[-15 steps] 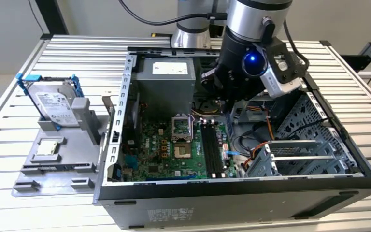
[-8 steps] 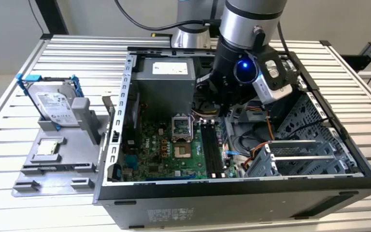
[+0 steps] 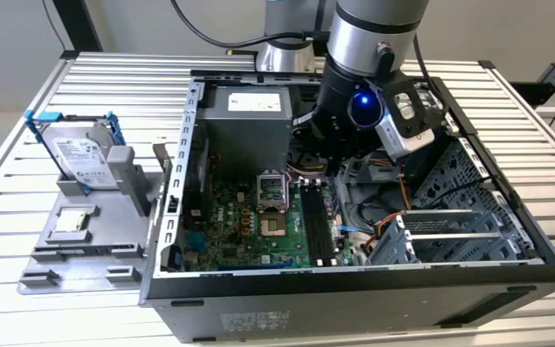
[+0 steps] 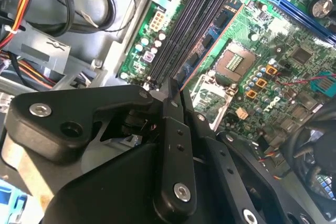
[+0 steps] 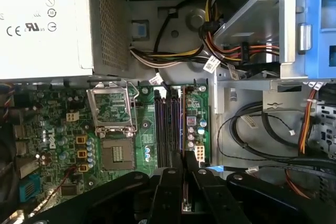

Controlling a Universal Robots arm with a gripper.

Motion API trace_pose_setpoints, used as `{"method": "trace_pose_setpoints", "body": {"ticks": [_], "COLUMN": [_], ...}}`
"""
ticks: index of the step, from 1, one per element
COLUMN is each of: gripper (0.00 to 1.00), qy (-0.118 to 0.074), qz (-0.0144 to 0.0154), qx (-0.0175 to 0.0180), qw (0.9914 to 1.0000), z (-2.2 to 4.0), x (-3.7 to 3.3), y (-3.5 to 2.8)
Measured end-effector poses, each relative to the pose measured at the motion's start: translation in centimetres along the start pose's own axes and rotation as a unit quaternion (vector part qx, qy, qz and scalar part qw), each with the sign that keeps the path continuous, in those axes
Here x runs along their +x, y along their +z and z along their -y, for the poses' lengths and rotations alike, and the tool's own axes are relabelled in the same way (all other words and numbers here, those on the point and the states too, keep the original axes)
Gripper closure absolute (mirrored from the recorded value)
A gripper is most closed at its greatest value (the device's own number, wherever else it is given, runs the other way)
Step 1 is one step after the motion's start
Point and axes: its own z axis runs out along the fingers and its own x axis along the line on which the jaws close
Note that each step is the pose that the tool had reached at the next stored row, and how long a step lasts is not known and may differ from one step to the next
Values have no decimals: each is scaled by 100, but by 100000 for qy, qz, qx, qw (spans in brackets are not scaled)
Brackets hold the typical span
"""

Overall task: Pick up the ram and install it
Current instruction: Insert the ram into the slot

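- You see the arm [image 3: 374,43] reach down into the open computer case [image 3: 355,278] in the exterior view, with its wrist above the far end of the memory slots [image 3: 318,217].
- In both wrist views the gripper [image 4: 176,90] [image 5: 184,174] has its fingers drawn narrow, pinched onto the ram [image 4: 211,36] [image 5: 184,195].
- The ram is held on edge. It runs out from the fingertips parallel to the memory slots [image 4: 184,24] [image 5: 165,129] and close over the motherboard [image 3: 248,238]. You cannot tell whether its lower edge touches a slot.
- Toward the exterior view's left, the processor socket [image 3: 271,189] [image 5: 113,111] and its raised metal frame sit just beside the slot bank.
- On the other side you have a narrow strip of board with a white connector [image 5: 199,153]. Past it are the board's edge and loose cables [image 5: 252,135] on the case floor.
- At the far end of the slots, the power supply [image 3: 248,108] [image 5: 42,19] stands near, with a wire bundle [image 5: 168,56] beside it.
- On the exterior view's right, the drive cage [image 3: 451,231] rises near the wrist.
- The hard drive [image 3: 84,159] stands in its grey fixture [image 3: 84,253] on the slatted table [image 3: 548,166], outside the case and well apart from the gripper.
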Motion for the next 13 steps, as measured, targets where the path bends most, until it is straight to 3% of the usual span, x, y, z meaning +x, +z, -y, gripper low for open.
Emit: {"method": "trace_pose_setpoints", "body": {"ticks": [6,11,13], "gripper": [100,100,100], "qy": [-8,-10,-8], "qz": [-45,-50,-60], "qx": [-12,18,22], "qw": [100000,100000,100000], "z": [0,13,45], "x": [-1,-36,-46], "y": [13,93,129]}}
